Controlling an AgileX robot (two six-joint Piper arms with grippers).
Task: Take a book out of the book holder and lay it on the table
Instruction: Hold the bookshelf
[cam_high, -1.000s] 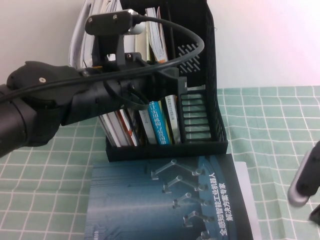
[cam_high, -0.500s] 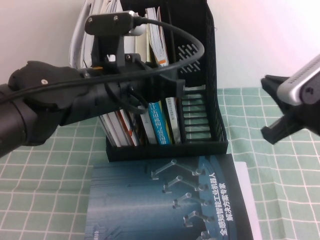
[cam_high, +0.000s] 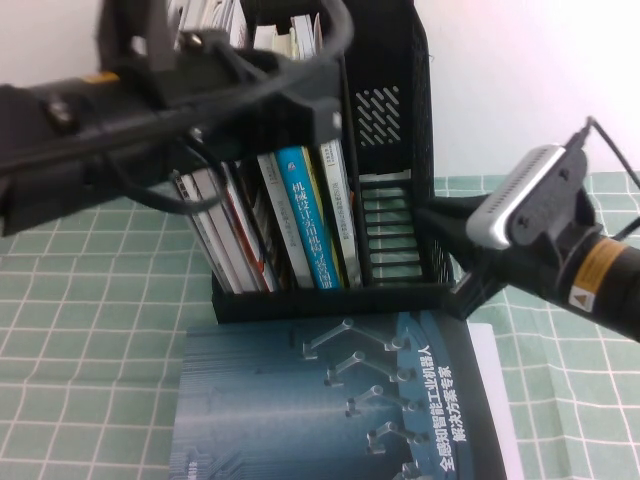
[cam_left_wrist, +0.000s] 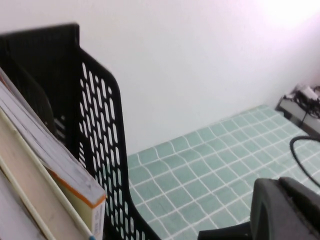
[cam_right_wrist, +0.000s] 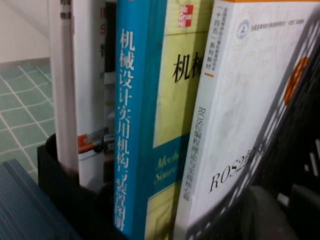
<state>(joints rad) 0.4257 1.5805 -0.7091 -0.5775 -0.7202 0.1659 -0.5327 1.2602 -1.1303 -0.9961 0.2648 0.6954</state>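
Note:
The black mesh book holder stands at the table's back middle with several upright books. Among them are a blue-spined book and a white ROS book, both close up in the right wrist view. A dark blue book lies flat on the table in front of the holder. My left gripper hangs over the top of the books and holds nothing I can see. My right gripper is open at the holder's front right corner, facing the spines.
The table is covered by a green checked cloth, with a white wall behind. The holder's right compartment has no books in it. My left arm crosses the upper left above the holder.
My right gripper has swung in from the right and up to the holder's front right corner. My left arm has lifted higher over the books, uncovering their spines.

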